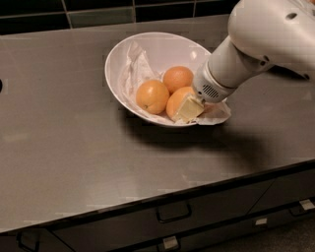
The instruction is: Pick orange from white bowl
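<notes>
The white bowl stands on the grey counter, lined with crumpled white paper. Three oranges lie in it. The orange, the largest and most oval, is at the front right of the bowl. A smaller orange with a dark stem dot lies to its left and a third orange behind it. My gripper reaches in from the right on the white arm and rests against the front right side of the orange, covering part of it.
The grey counter runs to a front edge with dark drawers and handles below. A dark tiled wall stands behind the bowl. The paper lining spills over the bowl's right rim.
</notes>
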`<move>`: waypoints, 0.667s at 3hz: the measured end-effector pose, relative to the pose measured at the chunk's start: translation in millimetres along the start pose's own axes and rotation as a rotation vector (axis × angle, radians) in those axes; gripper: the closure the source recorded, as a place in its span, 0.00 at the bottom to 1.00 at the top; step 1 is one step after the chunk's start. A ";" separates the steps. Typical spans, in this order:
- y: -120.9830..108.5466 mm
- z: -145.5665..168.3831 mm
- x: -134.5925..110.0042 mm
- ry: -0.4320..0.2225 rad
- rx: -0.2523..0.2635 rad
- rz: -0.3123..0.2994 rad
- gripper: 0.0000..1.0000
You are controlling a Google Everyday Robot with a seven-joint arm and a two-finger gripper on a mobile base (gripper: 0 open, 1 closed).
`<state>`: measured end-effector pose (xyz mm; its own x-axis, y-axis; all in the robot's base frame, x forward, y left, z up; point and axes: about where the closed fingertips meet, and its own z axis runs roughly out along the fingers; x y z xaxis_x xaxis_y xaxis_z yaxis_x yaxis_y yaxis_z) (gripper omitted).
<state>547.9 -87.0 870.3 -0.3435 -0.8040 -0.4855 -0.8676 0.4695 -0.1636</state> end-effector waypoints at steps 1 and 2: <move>0.0 0.0 0.0 0.000 0.000 0.000 0.72; 0.0 -0.2 -0.1 0.000 0.000 0.000 0.96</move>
<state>547.8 -86.9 870.5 -0.3432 -0.8041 -0.4855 -0.8677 0.4693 -0.1640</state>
